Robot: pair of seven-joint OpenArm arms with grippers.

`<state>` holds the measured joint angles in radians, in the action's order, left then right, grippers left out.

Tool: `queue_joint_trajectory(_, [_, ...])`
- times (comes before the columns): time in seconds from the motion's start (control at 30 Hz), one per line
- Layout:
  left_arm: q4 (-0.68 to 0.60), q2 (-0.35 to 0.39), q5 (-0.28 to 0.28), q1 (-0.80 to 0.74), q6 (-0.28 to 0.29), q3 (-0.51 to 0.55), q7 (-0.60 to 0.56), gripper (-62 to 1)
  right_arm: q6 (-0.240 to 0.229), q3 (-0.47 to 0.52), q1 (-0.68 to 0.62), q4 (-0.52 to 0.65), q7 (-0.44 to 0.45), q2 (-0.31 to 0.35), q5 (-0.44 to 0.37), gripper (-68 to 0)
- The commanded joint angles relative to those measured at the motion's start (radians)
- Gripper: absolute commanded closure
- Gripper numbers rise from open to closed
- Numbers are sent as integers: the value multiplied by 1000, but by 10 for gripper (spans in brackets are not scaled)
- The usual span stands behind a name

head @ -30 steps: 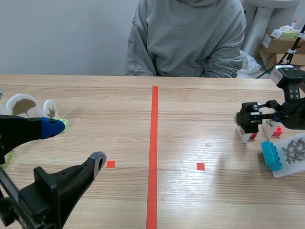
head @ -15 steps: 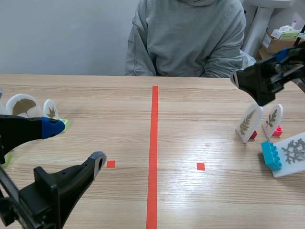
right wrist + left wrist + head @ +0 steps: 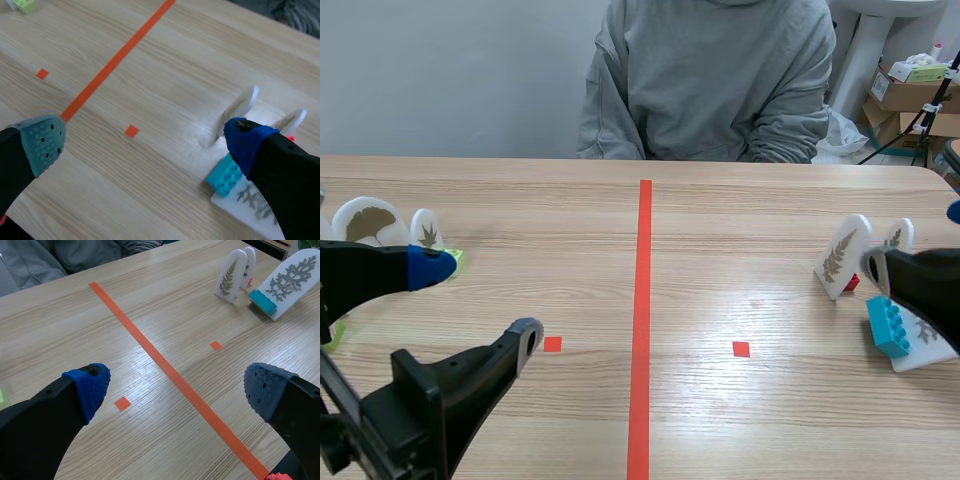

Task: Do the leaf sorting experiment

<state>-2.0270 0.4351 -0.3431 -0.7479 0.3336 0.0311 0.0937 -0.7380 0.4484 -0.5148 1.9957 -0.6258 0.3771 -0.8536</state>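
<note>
- Left gripper [image 3: 177, 390] hangs released on my feed, its two pads spread wide with nothing between them, low over the table [image 3: 720, 420] on the left of the long tape line [image 3: 642, 320].
- Right gripper [image 3: 142, 142] is likewise spread and empty, with one grey-green pad and one blue, on the right of the line.
- I count at least six leaf cards.
- Three are right of the line:
  - a fern card [image 3: 842, 255] and a second upright card [image 3: 895, 238] stand just beside each other;
  - a branching-leaf card [image 3: 292, 277] leans back, with one cyan brick [image 3: 262, 302] at its end nearer the line.
- At least three stand left of the line, among them a ginkgo card [image 3: 365, 220] and a smaller card [image 3: 426, 230], with one green brick [image 3: 455, 258] just beside the smaller.
- Two small tape squares, a left square [image 3: 552, 344] and a right square [image 3: 741, 349], sit one on each side of the line.
- One person [image 3: 710, 80] in a grey hooded top sits at the line's far end.
</note>
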Motion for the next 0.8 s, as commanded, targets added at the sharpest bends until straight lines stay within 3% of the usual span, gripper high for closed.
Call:
queue_joint_trajectory(0.0, [-23, -5, -13, 3, -1, -1, -18, -572, -8, 14, -3, -11, 15, 11, 5, -665])
queue_joint_trajectory(0.1, [-23, -5, -14, 3, -1, -1, -18, -572, -8, 15, -24, -11, 24, 11, 68, -664])
queue_joint_trajectory(0.27, [-23, -2, -82, 3, -1, -1, -18, -572, -8, 15, -42, -11, 105, 11, 153, -615])
queue_joint_trajectory(0.33, [-23, -2, -84, 3, -1, -1, -18, -572, -8, 15, -35, -11, 126, 11, 168, -615])
queue_joint_trajectory(0.77, [-23, -2, -84, 3, -1, -1, -17, -572, -8, 15, -31, -11, 138, 11, 170, -615])
